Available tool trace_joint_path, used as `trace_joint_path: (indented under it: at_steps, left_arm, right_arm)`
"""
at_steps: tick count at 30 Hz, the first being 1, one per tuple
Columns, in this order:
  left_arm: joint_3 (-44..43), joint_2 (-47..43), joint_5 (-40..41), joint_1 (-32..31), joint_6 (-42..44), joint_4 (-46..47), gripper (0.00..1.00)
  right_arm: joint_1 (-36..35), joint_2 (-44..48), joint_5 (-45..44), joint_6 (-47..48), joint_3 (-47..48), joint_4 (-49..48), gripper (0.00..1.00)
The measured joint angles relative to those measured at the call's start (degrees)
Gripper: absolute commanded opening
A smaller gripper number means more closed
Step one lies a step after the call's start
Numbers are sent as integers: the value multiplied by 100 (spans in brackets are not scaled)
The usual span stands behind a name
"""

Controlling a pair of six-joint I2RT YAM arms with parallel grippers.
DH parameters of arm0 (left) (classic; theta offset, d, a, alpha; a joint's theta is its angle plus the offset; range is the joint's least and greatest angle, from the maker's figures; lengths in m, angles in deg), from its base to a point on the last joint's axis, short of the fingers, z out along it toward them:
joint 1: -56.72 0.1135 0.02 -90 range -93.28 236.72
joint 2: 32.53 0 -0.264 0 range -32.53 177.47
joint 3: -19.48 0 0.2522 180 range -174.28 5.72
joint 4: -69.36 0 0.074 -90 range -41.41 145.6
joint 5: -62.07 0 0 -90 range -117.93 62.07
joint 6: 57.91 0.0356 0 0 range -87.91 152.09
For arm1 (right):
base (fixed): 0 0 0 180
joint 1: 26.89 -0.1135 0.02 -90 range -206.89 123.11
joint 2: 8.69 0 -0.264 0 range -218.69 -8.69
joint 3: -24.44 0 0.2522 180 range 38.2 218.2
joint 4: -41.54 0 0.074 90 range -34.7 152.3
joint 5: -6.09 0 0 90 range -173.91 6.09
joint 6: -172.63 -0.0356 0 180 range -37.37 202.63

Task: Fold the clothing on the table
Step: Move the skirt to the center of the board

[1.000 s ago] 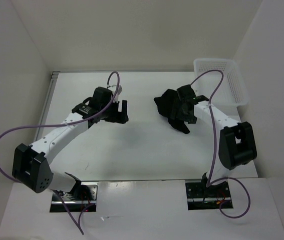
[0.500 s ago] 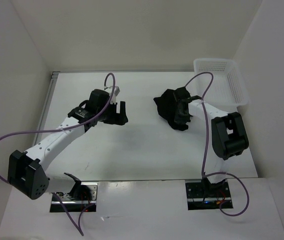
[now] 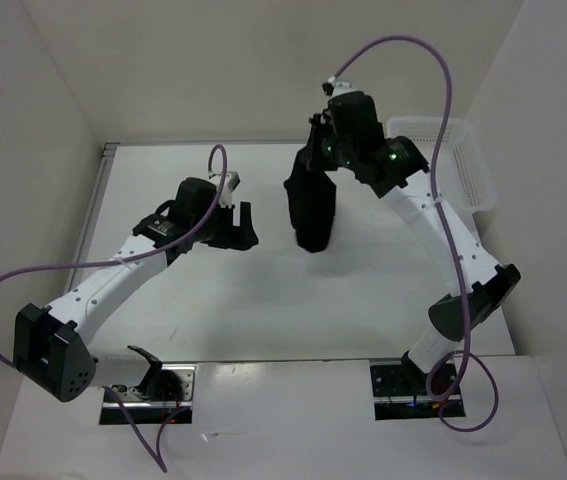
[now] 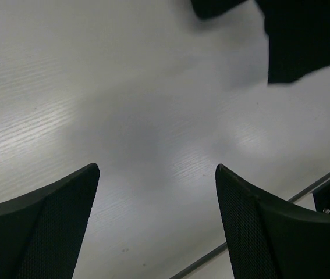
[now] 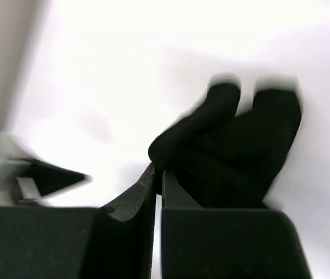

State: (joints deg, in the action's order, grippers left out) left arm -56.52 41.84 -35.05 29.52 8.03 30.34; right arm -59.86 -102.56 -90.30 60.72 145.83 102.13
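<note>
Right tool point(image 3: 315, 158) up high, clamped on the top edge of the clothing point(image 3: 313, 212). Garment hangs lengthwise over the bench point(image 3: 213, 300), far middle. Left tool point(image 3: 244, 228) wide, empty, low near it.

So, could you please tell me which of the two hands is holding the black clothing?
The right hand, raised and shut on the clothing, which hangs from it; the left hand is open and empty.

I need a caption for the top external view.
Right fingers hold the black clothing over the table; left fingers open.
</note>
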Motion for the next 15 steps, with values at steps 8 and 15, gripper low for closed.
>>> trace_joint_path:
  at_steps: [8,15]
  left_arm:
    - [-219,-170,-55,0,17,76,90]
    - [24,-890,20,0,13,175,93]
  right_arm:
    - [-20,-66,9,-278,1821,-2,1]
    - [389,-289,-767,-855,101,-70,41]
